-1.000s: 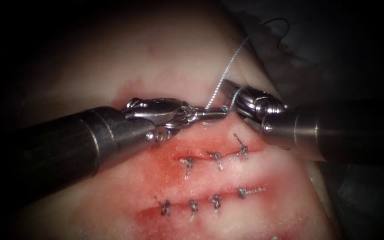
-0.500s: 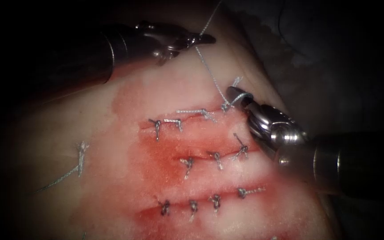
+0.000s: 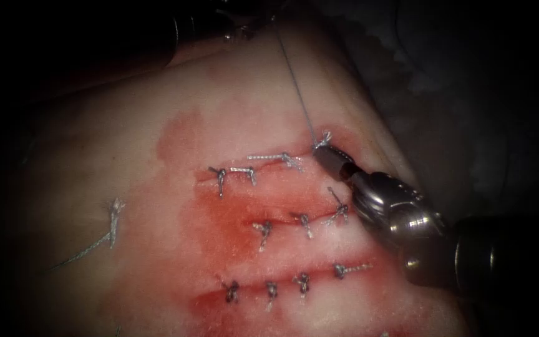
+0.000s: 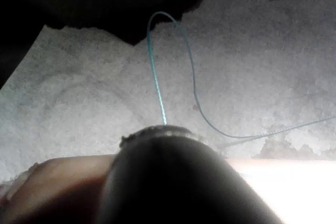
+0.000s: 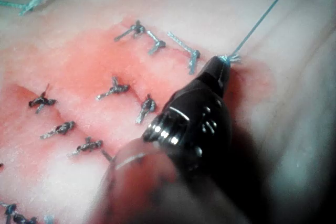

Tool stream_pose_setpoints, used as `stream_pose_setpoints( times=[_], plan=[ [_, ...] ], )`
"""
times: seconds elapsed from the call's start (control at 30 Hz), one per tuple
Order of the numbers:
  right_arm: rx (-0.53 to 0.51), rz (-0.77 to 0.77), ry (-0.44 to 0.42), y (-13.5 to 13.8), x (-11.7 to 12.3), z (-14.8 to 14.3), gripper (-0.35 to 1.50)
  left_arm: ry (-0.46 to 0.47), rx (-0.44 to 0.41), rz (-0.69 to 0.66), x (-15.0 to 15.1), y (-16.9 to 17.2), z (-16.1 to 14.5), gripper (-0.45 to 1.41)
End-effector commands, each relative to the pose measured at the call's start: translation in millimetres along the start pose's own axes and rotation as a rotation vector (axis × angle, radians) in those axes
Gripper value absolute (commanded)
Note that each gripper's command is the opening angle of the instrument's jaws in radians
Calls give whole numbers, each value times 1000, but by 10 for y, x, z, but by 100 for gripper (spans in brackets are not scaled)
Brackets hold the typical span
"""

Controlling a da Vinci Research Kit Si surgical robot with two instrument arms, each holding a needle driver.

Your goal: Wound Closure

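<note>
The tissue [image 3: 176,93] carries three cuts lying across it. At the right end of the top cut [image 3: 263,163] sits a fresh knot [image 3: 323,138]. My right tool [image 3: 327,153] comes in from the lower right, jaws shut on the short thread end beside that knot; its tip [image 5: 222,65] touches the knot's tuft [image 5: 230,57]. A taut thread [image 3: 294,87] runs from the knot up to my left tool [image 3: 252,26] at the dim top edge, shut on it. The left wrist view has the shaft [image 4: 168,182] and a thread loop [image 4: 181,40].
Tied stitches with short tails close the top cut [image 3: 221,175], the middle cut [image 3: 304,221] and the lower cut [image 3: 271,289]. Red fluid [image 3: 219,218] stains the tissue around them. A loose cut thread piece [image 3: 112,218] lies at the left. Dark cloth [image 3: 469,93] borders the right.
My left tool has risen from the top cut to the picture's top edge, drawing the thread straight and taut. The right tool swung lower right, its tip staying at the knot, which has cinched down.
</note>
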Motion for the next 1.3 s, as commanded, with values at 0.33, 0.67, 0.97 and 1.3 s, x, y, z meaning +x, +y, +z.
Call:
stream_pose_setpoints(
  times=[0.33, 0.67, 0.97, 1.3],
  plan=[
    [-69, -169, 33, 6, 13, -6, -35, -31, -59, 83, -11, 19, 36, -45],
    [-156, -438, -33, 11, 9, -11, -35, -34, -135, 151, -14, 50, 51, -45],
    [-232, -586, 7, 12, 6, -11, -35, -12, -200, 223, -13, 65, 65, -45],
    [-216, -632, 78, 19, 24, -11, -35, 14, -247, 270, -10, 75, 73, -45]
  ],
)
